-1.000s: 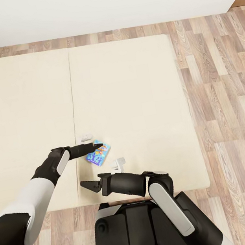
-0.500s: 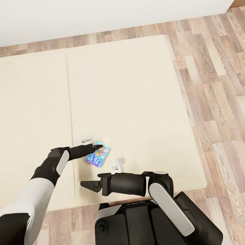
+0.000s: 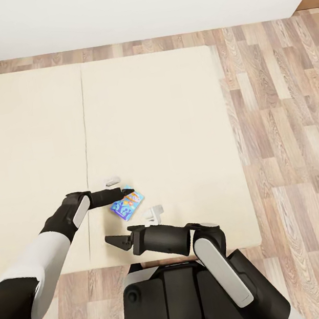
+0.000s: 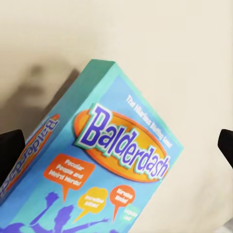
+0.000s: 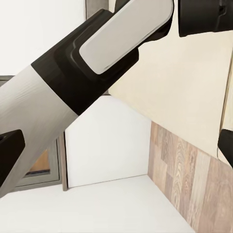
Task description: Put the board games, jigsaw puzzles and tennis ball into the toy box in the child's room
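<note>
One board game point(image 3: 127, 205), the small blue Balderdash box, is held up over the bed point(image 3: 164, 127) near its front edge, with the left gripper point(image 3: 126, 191) at its far edge, fingers spread wide and holding it. The whole view has slid sideways since a second ago, so the robot moved, and the box with it: the grasp is already made. The right gripper point(image 3: 110, 240) hangs open and empty. Two small white bits beside the box are unclear.

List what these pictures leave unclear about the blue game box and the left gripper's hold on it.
- Head view: the left gripper covers one corner of the blue game box; how its fingers hold the box cannot be told.
- Left wrist view: the box is cut off by the picture's edge, so its far end stays unseen.
- Head view: two small white items near the box are too small to identify.
</note>
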### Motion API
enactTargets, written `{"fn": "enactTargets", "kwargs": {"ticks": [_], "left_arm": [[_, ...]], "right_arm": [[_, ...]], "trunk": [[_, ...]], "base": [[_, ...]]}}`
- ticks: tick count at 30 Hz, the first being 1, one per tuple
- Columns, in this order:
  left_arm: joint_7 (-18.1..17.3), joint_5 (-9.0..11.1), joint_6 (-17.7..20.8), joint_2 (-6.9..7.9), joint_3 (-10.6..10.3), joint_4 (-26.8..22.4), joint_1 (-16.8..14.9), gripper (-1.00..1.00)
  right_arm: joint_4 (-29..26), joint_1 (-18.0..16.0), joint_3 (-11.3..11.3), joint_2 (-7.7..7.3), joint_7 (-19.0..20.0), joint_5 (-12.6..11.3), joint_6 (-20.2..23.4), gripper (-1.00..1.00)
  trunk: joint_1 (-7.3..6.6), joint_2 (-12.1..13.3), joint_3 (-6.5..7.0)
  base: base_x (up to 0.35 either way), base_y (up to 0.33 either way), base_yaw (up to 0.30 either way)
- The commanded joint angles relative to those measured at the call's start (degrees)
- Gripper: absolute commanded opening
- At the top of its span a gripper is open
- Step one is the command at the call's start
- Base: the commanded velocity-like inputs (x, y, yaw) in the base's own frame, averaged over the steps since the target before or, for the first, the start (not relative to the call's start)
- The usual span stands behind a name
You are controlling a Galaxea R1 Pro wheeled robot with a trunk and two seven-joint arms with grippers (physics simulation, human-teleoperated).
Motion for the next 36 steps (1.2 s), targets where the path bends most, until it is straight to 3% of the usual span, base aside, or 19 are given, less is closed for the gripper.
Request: {"fn": "enactTargets", "kwargs": {"ticks": [1, 36], "left_arm": [[0.1, 0.4, 0.4, 0.07, -0.3, -0.1, 0.0, 1.0], [0.1, 0.4, 0.4, 0.29, -0.2, -0.1, 0.0, 1.0]], "right_arm": [[0.0, 0.0, -0.1, 0.05, 0.2, 0.2, 0.2, 1.0], [0.0, 0.0, -0.1, 0.06, 0.2, 0.2, 0.2, 1.0]], "trunk": [[0.03, -0.1, -0.06], [0.03, -0.1, -0.06]], "base": [[0.0, -0.003, 0.0], [-0.05, -0.026, 0.0]]}}
